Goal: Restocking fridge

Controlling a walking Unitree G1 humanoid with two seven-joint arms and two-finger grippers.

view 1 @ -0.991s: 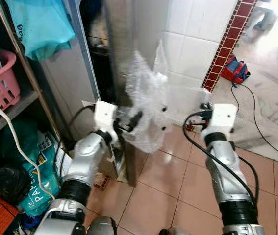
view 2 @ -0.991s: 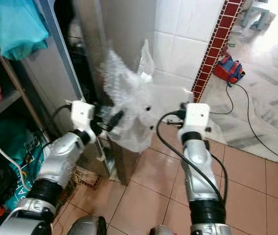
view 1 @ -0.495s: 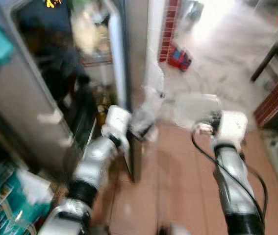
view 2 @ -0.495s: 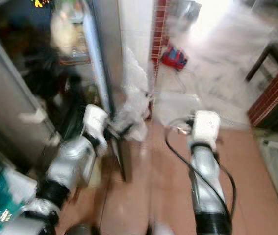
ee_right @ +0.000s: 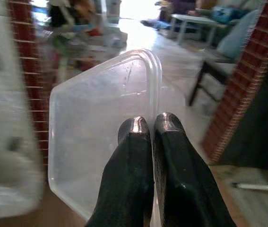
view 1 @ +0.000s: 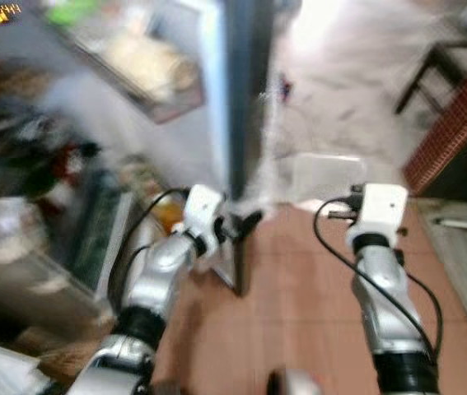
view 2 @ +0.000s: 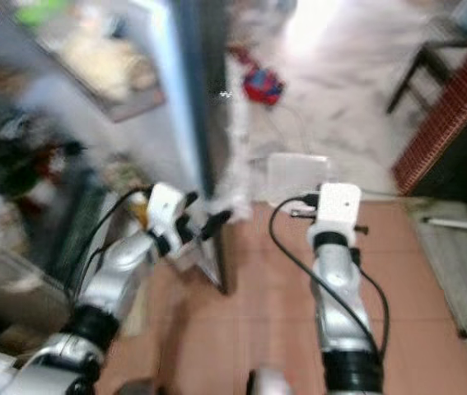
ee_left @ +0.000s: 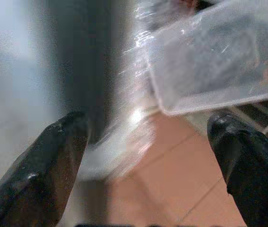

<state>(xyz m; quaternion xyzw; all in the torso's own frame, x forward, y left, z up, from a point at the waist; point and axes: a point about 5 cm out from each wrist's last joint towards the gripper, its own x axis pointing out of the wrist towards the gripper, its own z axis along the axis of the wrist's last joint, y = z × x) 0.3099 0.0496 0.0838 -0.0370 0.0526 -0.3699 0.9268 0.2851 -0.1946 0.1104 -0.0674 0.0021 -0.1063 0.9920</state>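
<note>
Clear plastic, head views: the right gripper [view 1: 332, 183] carries a transparent container [view 1: 325, 176] out in front, level with the fridge door [view 1: 245, 99] edge — judged ready to go inside the fridge. Views are blurred.
Left gripper, head views: the left gripper [view 1: 240, 227] sits at the door's lower edge, fingers spread, probably to hold the door open.
Left wrist view: both black fingers [ee_left: 53, 156] stand wide apart, nothing between them; a crinkled plastic bag [ee_left: 134, 113] and the container lie beyond the tips, untouched.
Right wrist view: fingers [ee_right: 136, 156] pressed together, pinching the container's rim [ee_right: 155, 85] — its body spreads ahead of the jaws.
</note>
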